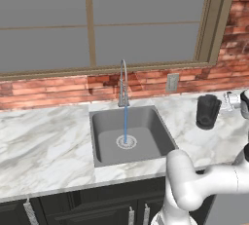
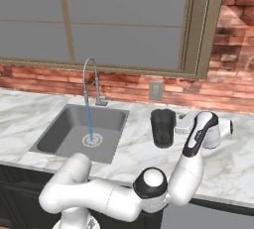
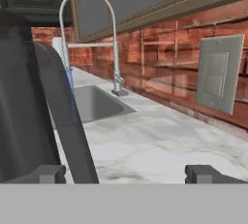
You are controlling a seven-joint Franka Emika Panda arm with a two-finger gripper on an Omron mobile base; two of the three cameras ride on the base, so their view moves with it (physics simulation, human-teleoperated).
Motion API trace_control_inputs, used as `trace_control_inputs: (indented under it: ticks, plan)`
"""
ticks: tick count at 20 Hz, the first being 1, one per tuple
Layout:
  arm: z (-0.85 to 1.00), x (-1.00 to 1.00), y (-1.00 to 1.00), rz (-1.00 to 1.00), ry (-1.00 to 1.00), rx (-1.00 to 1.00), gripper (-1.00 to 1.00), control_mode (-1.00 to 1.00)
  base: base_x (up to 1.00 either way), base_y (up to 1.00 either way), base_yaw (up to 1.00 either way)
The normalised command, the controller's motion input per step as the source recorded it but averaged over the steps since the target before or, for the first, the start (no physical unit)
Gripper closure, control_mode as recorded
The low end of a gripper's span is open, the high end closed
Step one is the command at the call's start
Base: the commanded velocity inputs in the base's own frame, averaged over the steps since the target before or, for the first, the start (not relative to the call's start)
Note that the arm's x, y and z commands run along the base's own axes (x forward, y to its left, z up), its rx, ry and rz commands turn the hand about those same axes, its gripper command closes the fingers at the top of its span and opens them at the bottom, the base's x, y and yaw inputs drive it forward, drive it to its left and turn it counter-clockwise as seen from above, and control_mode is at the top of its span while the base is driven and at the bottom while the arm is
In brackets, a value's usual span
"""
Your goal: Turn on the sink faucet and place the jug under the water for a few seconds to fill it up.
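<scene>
Running water [image 1: 125, 124]: sink faucet [image 1: 122, 84] is on, stream hitting the sink [image 1: 104, 136] drain.
Jug [image 2: 162, 127]: upright on counter [image 1: 44, 141], right of basin, unfilled.
Gripper [image 2: 182, 123]: spread wide beside jug, apparently lining up a grasp.

In the hand view the jug [image 3: 29, 111] runs off the left edge — its rim is partly in frame, its base out of sight, and it covers most of the sink [image 3: 97, 104] and part of the water [image 3: 69, 80]. In the left base view the tool [image 1: 232, 101] is cut by the right edge; the faucet's [image 1: 123, 85] side lever is too small to make out.
</scene>
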Motion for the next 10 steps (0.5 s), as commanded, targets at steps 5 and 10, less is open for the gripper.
trace_control_inputs:
  ticks: [5,10]
  plan:
    - [0.0,0.0,0.21,0.0,0.0,0.0,1.0,-1.0,0.0,0.0,0.0]
    - [0.0,0.0,0.01,0.0,0.0,0.0,1.0,-1.0,0.0,0.0,0.0]
